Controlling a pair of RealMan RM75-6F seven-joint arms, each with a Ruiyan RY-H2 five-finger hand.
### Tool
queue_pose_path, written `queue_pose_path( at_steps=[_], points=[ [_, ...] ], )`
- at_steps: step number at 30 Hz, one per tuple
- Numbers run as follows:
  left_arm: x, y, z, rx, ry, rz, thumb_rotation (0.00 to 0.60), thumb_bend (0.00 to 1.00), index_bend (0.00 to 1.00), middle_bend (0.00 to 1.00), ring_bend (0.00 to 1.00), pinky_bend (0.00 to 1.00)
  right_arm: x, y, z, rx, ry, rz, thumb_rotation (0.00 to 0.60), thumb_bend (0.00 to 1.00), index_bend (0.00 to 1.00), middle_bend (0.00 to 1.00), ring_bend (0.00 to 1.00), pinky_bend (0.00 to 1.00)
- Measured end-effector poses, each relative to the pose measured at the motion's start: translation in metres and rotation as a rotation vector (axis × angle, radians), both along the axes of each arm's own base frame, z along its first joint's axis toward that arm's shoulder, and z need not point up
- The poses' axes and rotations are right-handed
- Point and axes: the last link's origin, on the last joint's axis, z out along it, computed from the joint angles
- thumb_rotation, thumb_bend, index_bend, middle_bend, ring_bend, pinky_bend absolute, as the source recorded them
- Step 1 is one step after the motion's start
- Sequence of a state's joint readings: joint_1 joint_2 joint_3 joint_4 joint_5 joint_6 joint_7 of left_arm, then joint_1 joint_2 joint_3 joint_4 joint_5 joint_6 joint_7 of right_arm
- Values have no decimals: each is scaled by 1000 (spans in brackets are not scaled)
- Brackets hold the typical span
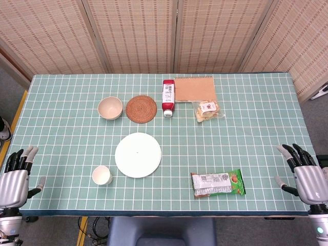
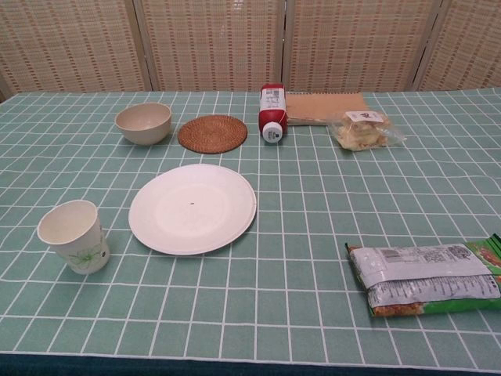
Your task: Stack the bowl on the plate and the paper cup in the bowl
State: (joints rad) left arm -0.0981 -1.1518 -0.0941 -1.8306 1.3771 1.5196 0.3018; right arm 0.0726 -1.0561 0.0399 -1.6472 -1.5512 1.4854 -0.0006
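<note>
A white plate (image 1: 138,155) (image 2: 192,207) lies flat near the table's middle. A beige bowl (image 1: 110,107) (image 2: 143,123) stands upright behind it to the left. A white paper cup (image 1: 102,175) (image 2: 73,236) stands upright at the plate's front left, close to the near edge. My left hand (image 1: 16,177) hovers at the table's near left corner, fingers apart, holding nothing. My right hand (image 1: 305,173) is at the near right corner, likewise spread and empty. Neither hand shows in the chest view.
A round woven coaster (image 1: 141,108) (image 2: 212,133) sits beside the bowl. A red bottle (image 1: 168,97) (image 2: 272,110) lies next to a brown notebook (image 1: 195,87) and a snack bag (image 1: 207,110) (image 2: 362,129). A green wrapped packet (image 1: 217,184) (image 2: 427,278) lies front right.
</note>
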Motion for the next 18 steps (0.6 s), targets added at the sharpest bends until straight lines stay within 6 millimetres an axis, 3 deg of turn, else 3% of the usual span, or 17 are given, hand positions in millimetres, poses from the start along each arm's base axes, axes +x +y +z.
queue_pose_path(
  at_steps=[18],
  points=[
    [2, 11, 1, -23, -10, -34, 600, 334, 77, 0, 0, 42, 3, 2, 2, -6, 4, 8, 600, 252, 124, 120, 43, 124]
  ],
)
